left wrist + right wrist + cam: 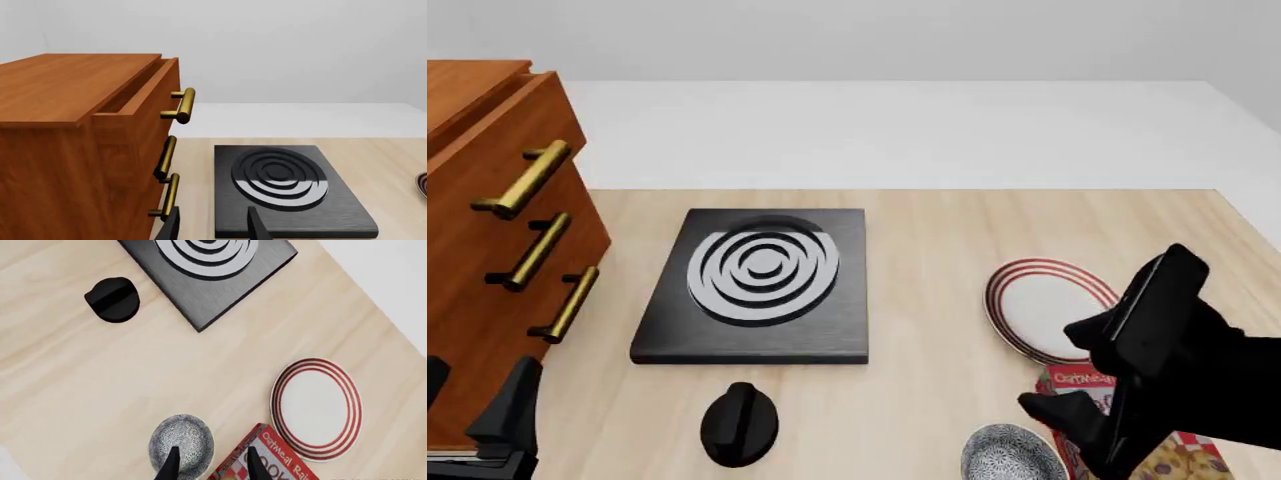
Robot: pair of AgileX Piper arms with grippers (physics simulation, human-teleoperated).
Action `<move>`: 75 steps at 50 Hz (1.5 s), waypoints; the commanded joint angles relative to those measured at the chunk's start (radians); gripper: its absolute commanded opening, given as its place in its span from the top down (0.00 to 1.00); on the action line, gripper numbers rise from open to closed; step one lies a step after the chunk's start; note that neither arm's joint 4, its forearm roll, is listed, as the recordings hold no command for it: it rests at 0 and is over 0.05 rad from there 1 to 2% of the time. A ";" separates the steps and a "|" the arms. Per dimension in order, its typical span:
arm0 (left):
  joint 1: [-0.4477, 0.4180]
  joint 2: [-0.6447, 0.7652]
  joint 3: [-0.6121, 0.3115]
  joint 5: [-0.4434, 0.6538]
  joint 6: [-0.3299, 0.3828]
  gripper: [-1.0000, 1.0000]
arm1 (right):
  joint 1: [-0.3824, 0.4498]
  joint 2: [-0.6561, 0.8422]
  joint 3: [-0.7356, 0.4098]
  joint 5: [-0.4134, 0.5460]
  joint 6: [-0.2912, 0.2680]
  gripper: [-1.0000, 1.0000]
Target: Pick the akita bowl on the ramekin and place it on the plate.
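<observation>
The akita bowl (pixel 181 442), grey-and-white speckled, sits near the table's front edge (pixel 1009 452), left of a red box. No ramekin shows; it may be hidden under the bowl. The plate (pixel 1048 310) with red rings lies flat behind the bowl, also seen in the right wrist view (pixel 315 408). My right gripper (pixel 212 465) hovers open above the bowl's right rim and the box, with one finger (pixel 172 462) over the bowl. In the front view it (pixel 1081 425) is just right of the bowl. My left gripper (pixel 212 227) is open and holds nothing, near the cabinet (pixel 474 395).
A black stove burner plate (pixel 761 280) lies mid-table with a black knob (pixel 739 425) in front of it. A wooden drawer cabinet (pixel 494 250) with brass handles stands at the left, its top drawer slightly open. A red cookie box (pixel 263 460) lies beside the bowl.
</observation>
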 commanded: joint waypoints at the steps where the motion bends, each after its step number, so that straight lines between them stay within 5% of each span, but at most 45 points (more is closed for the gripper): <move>1: 0.000 0.000 0.000 0.000 0.000 0.00 | 0.034 0.054 0.027 0.058 -0.029 0.00; 17: 0.000 0.000 0.000 0.000 0.000 0.00 | 0.019 0.167 0.007 0.028 -0.096 0.00; 31: 0.000 0.000 0.000 0.000 0.000 0.00 | 0.003 0.224 0.110 -0.025 -0.173 0.00; 40: 0.000 0.000 0.000 0.000 0.000 0.00 | 0.003 0.255 0.146 -0.056 -0.179 0.00; 42: 0.000 0.000 0.000 0.000 0.000 0.00 | 0.030 0.272 0.131 -0.062 -0.132 0.00; 57: 0.000 0.000 0.000 0.000 0.000 0.00 | -0.080 0.330 0.217 -0.173 -0.270 0.00; 60: 0.000 0.000 0.000 0.000 0.000 0.00 | -0.145 0.315 0.253 -0.186 -0.361 0.00; 75: 0.000 0.000 0.000 0.000 0.000 0.00 | -0.140 0.353 0.249 -0.217 -0.359 0.00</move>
